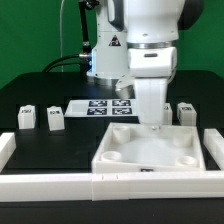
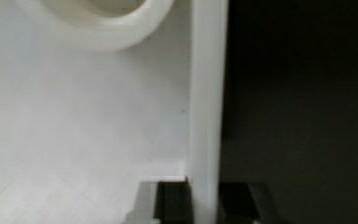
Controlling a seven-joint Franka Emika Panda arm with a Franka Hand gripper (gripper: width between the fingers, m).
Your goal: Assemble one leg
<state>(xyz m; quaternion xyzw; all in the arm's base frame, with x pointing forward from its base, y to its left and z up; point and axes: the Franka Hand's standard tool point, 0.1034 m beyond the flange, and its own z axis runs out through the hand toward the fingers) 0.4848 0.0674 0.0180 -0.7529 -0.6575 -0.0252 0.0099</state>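
Four white legs show in the exterior view: two (image 1: 26, 117) (image 1: 54, 119) stand on the black table at the exterior view's left, and two stand at its right. None is held. The large white tray-like piece (image 1: 150, 152) lies right of the exterior view's middle, with round sockets in its corners. My gripper (image 1: 152, 122) reaches down onto its far rim. In the wrist view the gripper (image 2: 208, 205) has a dark finger on each side of the tray's upright wall (image 2: 208, 90), pressed against it. A round socket (image 2: 114, 15) shows beside the wall. No leg shows in the wrist view.
The marker board (image 1: 105, 106) lies flat behind the tray. Long white border bars run along the front (image 1: 60, 185), the exterior view's left (image 1: 5, 150) and its right (image 1: 214, 150). The arm's white body hides part of the table behind the tray.
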